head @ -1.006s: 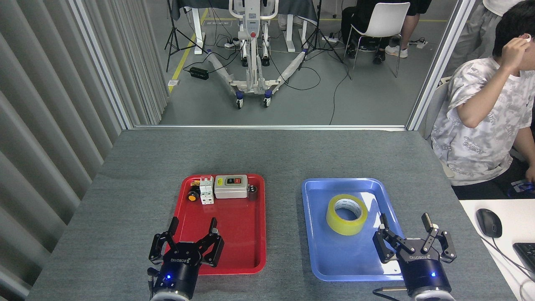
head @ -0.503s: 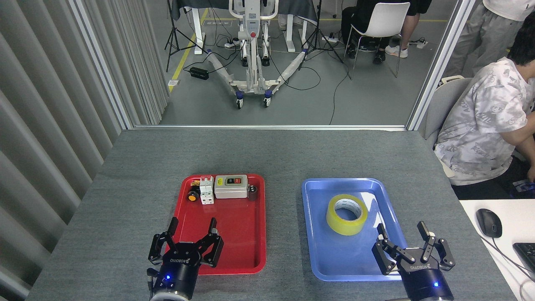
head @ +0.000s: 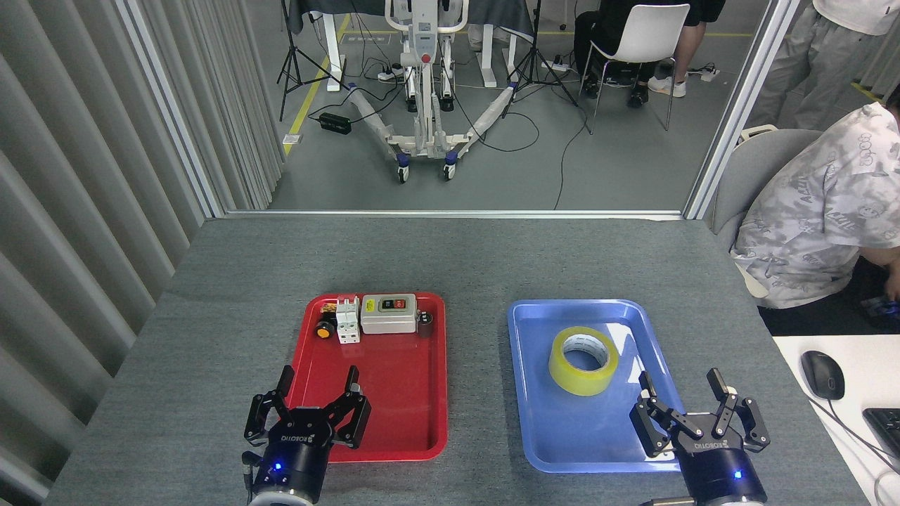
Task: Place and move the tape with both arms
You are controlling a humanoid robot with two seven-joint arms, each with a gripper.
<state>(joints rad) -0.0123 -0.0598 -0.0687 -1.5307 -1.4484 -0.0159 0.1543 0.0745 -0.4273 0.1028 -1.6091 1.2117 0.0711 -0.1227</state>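
Observation:
The tape [head: 583, 360], a yellow roll with a white printed core, lies flat in the middle of the blue tray [head: 541, 422]. My right gripper [head: 680, 383] hovers open over the tray's near right corner, a short way to the right of and nearer than the roll, with nothing between its fingers. My left gripper [head: 319, 377] stands open over the near left part of the red tray [head: 394, 422], also holding nothing. Both grippers show a blue light on the wrist.
At the far end of the red tray sit a grey switch box [head: 389, 313], a white breaker [head: 347, 320] and small parts. A person [head: 815, 225] sits at the table's right side. A mouse [head: 820, 373] lies on a white desk at right.
My right gripper dropped back toward the near edge and sits lower than a second ago. My left gripper slid slightly back and left. The seated person leaned away to the right.

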